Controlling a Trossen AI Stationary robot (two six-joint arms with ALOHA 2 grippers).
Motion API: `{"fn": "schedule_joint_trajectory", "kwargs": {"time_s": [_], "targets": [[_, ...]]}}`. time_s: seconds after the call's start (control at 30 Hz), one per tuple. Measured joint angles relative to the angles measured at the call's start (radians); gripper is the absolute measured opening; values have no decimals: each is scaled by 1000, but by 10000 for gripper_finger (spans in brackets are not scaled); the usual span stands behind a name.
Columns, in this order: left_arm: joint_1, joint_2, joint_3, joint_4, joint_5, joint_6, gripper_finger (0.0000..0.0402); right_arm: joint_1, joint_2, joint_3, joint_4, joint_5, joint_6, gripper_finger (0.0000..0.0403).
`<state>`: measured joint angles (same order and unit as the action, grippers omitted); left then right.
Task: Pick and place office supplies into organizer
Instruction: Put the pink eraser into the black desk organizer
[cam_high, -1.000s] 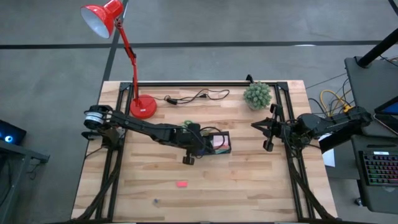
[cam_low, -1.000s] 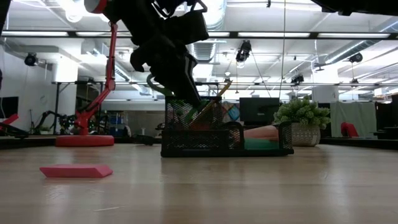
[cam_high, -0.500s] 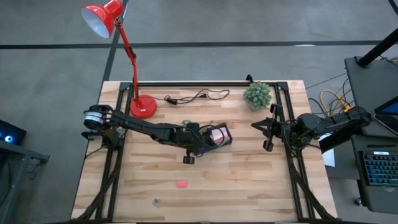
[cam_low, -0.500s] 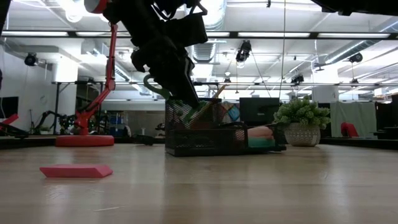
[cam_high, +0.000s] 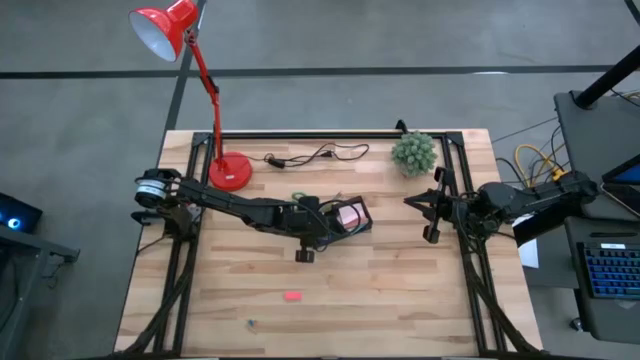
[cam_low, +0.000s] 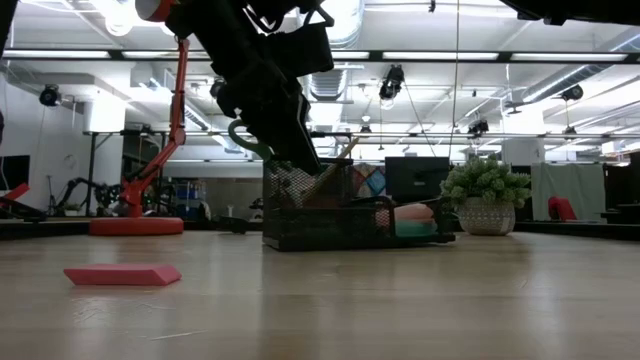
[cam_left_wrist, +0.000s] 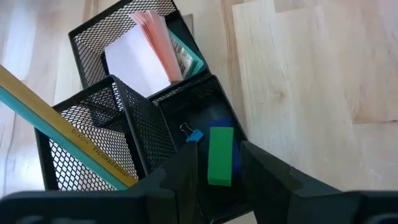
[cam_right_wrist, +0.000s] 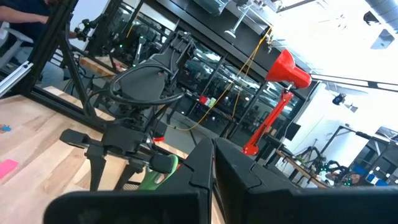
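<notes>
Green block (cam_left_wrist: 219, 155) lies in the open compartment of the black mesh organizer (cam_left_wrist: 99, 118), a small blue clip (cam_left_wrist: 194, 135) touching-close beside it. It sits between the left gripper's (cam_left_wrist: 217, 171) fingers (cam_left_wrist: 183, 174), which stand apart on either side of it, not pinching (looks like a release just made, though I cannot tell if one finger grazes it). Neighbouring taller cup holds a yellow pencil (cam_left_wrist: 59, 127) and a teal pen (cam_left_wrist: 25, 115), both leaning out; the far section holds a pink sticky-note pad (cam_left_wrist: 155, 46).

In the high view the organizer (cam_high: 350, 220) sits near the tabletop's (cam_high: 400, 290) centre, skewed rather than square to the edges, with the left gripper (cam_high: 322, 228) at its 9 o'clock end. The scissors' green handle (cam_low: 245, 140) shows in the low view by the arm, at the cup.

To do this well: lift straight up, fingers kept apart, clear of the mesh wall and the leaning pencil, so the organizer is not dragged further askew.

Still out: a pink piece (cam_high: 292, 295) at 6 o'clock of the organizer, and a tiny piece (cam_high: 250, 323) beyond it.

Right gripper (cam_high: 436, 215) waits at the 3 o'clock edge, fingers together.
</notes>
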<state>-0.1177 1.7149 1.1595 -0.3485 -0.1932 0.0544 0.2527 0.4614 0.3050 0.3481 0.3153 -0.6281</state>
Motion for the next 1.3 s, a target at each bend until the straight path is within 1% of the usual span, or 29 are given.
{"fn": "schedule_joint_trajectory", "kwargs": {"time_s": [0.33, 0.67, 0.77, 0.87, 0.97, 1.03, 1.1, 1.2, 1.3], "targets": [[-11, 0, 15, -2, 3, 1, 109, 0, 0, 0, 0, 0, 0, 8], [-76, -1, 37, -16, 5, 1, 109, 0, 0, 0, 0, 0, 2, 8], [-100, -1, 37, -55, 7, -71, 109, 0, 0, 0, 0, 0, 17, 8], [-118, -7, 36, -133, 15, -154, 109, 0, 0, 0, 0, 0, 17, 8], [-142, -10, 37, -194, 84, -237, 109, 0, 0, 0, 0, 0, 18, 8], [-165, -10, 36, -192, 161, -305, 109, 0, 0, 0, 0, 0, 18, 8], [-194, -9, 34, -191, 194, -367, 109, 0, 0, 0, 1, 0, 17, 8], [-245, -1, 31, -193, 174, -425, 109, 0, 0, 0, 1, 0, 17, 8], [-291, 11, 31, -192, 125, -511, 109, 0, 0, 0, 2, 0, 17, 8]]}}
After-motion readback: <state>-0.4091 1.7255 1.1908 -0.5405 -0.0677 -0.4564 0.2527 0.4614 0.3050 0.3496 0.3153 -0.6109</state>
